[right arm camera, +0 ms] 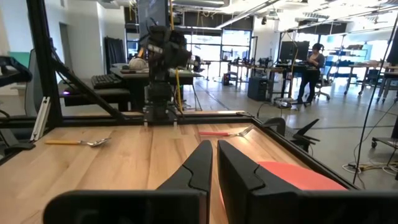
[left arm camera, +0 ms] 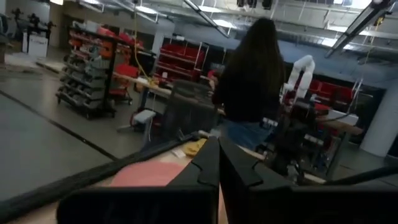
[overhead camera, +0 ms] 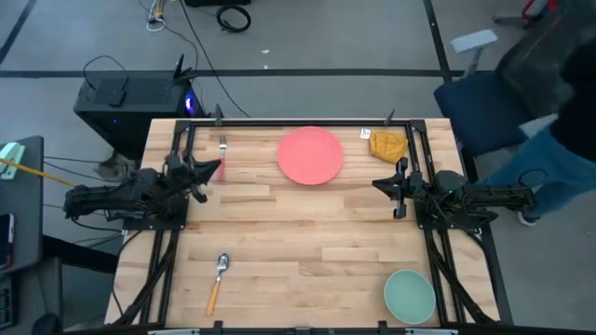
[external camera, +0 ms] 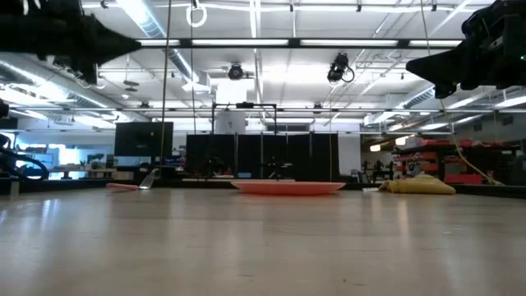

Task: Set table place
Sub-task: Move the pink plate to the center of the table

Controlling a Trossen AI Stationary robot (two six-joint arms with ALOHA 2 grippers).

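Bowl [overhead camera: 410, 294] and spoon [overhead camera: 217, 280] lie well apart from both clenched, empty jaws. Fork [overhead camera: 223, 154] sits just beside the left gripper [overhead camera: 210, 171]; a careless descent risks knocking it.

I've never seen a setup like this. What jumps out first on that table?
The round pink plate at the table's far middle grabs the eye. The teal bowl sits at the near right corner, the orange-handled spoon near left, and two dark arms wait at either side.

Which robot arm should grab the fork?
Probably the left: its tool hangs just beside the red-handled fork, while the right tool waits across the pink plate.
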